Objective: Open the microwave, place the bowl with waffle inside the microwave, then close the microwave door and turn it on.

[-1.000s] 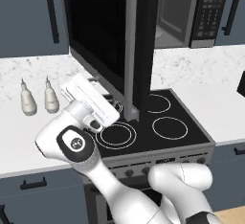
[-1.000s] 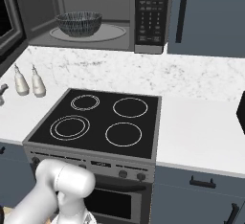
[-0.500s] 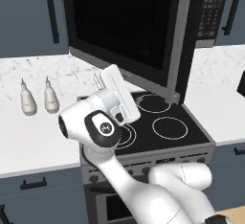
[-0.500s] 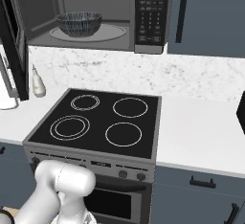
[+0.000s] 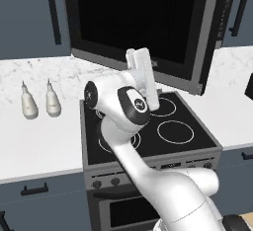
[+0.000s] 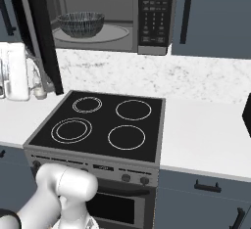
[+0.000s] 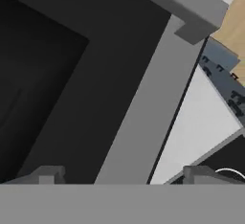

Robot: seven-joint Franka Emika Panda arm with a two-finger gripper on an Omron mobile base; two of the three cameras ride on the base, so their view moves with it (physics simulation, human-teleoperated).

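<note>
My claw at the half-closed microwave door

My claw (image 7: 124, 173) is spread wide and grips nothing, its tips right against the grey frame of the microwave door (image 5: 138, 25), black window just ahead. Beyond the door, the bowl (image 6: 81, 24) sits on the turntable inside the microwave (image 6: 115, 15). The stove (image 5: 148, 126) lies below my claw, the worktop (image 5: 39, 141) beside it.

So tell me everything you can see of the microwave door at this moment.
The microwave door is a wide grey-framed panel with a large black window. It is partly open, swung out over the stove. In the right base view it shows nearly edge-on as a dark slab at the left of the cavity. The open end effector is right against its frame near the lower edge; whether they touch is unclear.
</note>
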